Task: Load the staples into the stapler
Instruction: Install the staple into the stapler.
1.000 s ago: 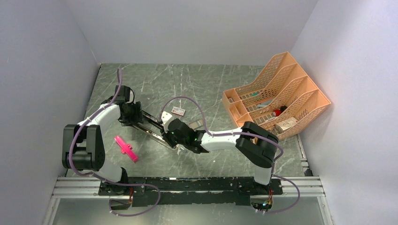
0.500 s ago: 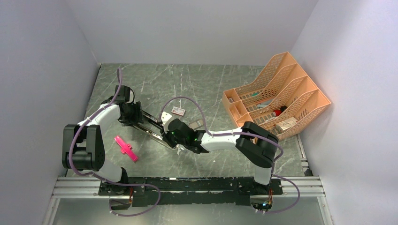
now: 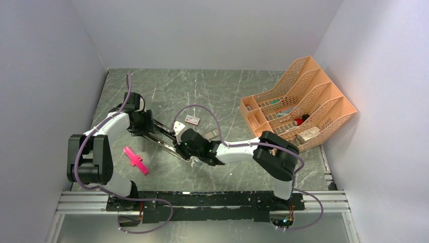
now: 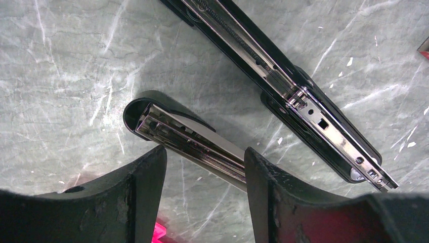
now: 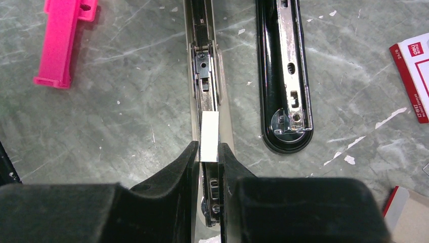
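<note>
You have the staples (image 5: 209, 132), one short silvery strip, nipped between the fingertips of your right pincer (image 5: 207, 150), right over the chrome rail of the stapler (image 5: 205, 71). The stapler lies folded open beneath and ahead of that pincer, a second, black stapler just to the right. Your left pincer (image 4: 205, 158) clasps the stapler's other arm, a finger against each side. Farther right of the right pincer, the red-and-white box (image 5: 411, 83) reads "deli"; its smaller print is too fine to read. Ahead and left lies a pink piece (image 5: 63, 40)
</note>
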You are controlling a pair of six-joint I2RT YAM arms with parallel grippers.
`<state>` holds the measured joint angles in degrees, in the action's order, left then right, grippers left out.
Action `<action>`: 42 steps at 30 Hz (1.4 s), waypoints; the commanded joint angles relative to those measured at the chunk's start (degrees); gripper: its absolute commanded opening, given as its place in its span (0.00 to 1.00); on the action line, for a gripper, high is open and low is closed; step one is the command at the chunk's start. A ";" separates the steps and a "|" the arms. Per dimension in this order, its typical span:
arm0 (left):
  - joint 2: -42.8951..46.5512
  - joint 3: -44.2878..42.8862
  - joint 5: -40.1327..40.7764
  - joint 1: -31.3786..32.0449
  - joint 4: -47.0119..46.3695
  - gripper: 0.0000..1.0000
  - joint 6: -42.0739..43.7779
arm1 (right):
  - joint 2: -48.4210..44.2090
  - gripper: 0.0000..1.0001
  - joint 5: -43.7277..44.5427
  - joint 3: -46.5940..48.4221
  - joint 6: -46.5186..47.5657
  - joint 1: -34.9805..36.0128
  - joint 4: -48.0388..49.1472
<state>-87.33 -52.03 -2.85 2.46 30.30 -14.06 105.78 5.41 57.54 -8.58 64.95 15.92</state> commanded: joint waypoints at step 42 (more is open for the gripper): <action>-0.25 -1.61 -1.97 0.44 0.37 0.62 0.79 | -1.82 0.00 0.73 2.87 1.20 -0.05 -3.39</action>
<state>-87.33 -52.03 -3.29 2.46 30.30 -13.89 106.34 5.10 59.90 -7.94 64.93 11.66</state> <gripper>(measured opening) 0.620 0.193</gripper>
